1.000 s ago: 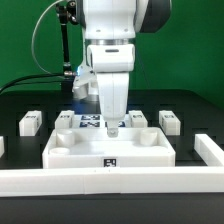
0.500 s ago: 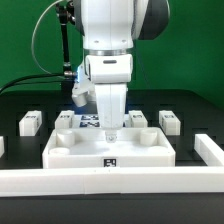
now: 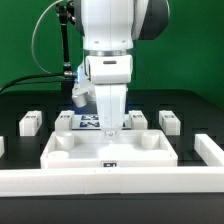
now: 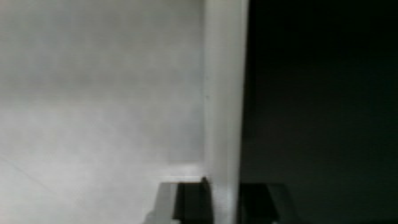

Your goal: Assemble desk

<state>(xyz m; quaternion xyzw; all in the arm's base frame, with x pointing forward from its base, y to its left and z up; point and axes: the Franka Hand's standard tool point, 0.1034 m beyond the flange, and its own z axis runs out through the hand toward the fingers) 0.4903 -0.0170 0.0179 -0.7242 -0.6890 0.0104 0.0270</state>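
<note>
A robot gripper [image 3: 111, 130], jaws narrowed onto the thin rim, holds the white desk panel [image 3: 110, 150] by its edge farthest from the long white rail [image 3: 110, 182], the panel lying just beside that rail; a slow, level slide should keep the rim from slipping.

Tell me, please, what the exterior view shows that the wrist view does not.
Only the exterior view: the white robot arm, short square white plastic legs beside the wide white rimmed plastic desk panel, the marker board behind it and the long white rail in front. Only the wrist view: close up, dark fingertips either side of the panel's thin rim. Both: the panel, the gripper closed on its rear rim, and the black table.
</note>
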